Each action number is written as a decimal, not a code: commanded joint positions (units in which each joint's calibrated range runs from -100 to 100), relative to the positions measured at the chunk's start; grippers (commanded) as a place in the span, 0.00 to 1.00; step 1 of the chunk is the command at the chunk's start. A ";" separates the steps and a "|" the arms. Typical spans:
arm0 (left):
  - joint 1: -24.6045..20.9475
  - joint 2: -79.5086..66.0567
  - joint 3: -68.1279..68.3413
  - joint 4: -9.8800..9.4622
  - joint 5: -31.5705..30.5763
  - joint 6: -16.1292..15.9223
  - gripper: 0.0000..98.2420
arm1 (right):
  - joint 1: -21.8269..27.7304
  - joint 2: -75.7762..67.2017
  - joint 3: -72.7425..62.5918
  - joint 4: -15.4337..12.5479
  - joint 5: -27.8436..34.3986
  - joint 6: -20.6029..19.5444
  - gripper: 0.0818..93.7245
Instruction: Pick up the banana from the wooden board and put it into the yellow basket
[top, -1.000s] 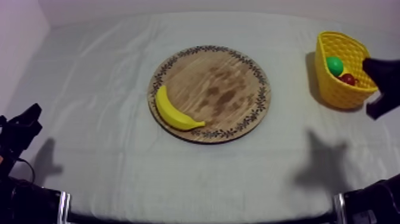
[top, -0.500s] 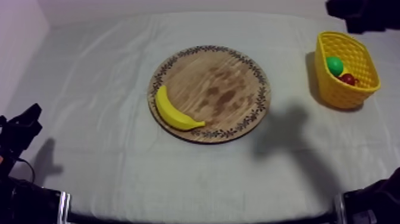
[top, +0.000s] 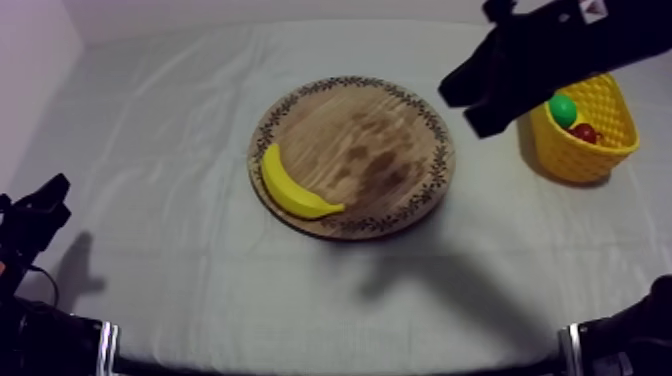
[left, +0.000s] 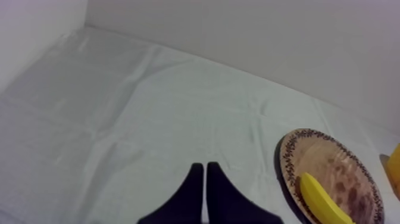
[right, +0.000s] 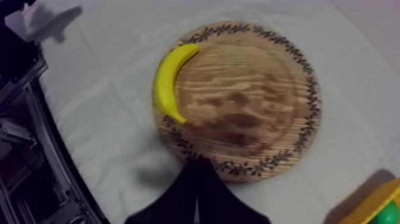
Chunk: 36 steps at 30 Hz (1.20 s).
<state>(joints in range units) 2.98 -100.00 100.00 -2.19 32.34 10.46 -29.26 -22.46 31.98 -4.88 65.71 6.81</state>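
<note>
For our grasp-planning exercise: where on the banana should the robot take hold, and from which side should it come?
Take the banana at its thick middle, coming straight down, jaws across its narrow width. It lies flat near the wooden board's rim, its ends taper, and nothing stands beside it. The right gripper is shut and would likely need opening first.

- Top view: high, slanting down on the whole table (top: 150, 130).
- Left wrist view: low over the table, facing the back wall (left: 268, 36).
- Right wrist view: nearer, looking down on the board (right: 250, 101).
- All three share board and banana (top: 290, 188).
</note>
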 joint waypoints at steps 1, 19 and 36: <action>0.02 0.00 0.00 0.02 0.00 0.02 0.00 | -1.36 2.75 -0.87 0.12 0.67 -0.63 0.00; 0.02 0.00 0.00 0.02 0.00 0.02 0.00 | -7.31 29.18 -17.52 1.54 1.81 -7.69 0.00; 0.02 0.00 0.00 0.02 0.00 0.02 0.00 | -5.88 38.84 -31.45 -0.07 3.00 -7.28 0.64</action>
<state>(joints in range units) 2.98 -100.00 100.00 -2.19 32.34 10.46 -35.21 16.15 0.78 -4.88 68.38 -0.53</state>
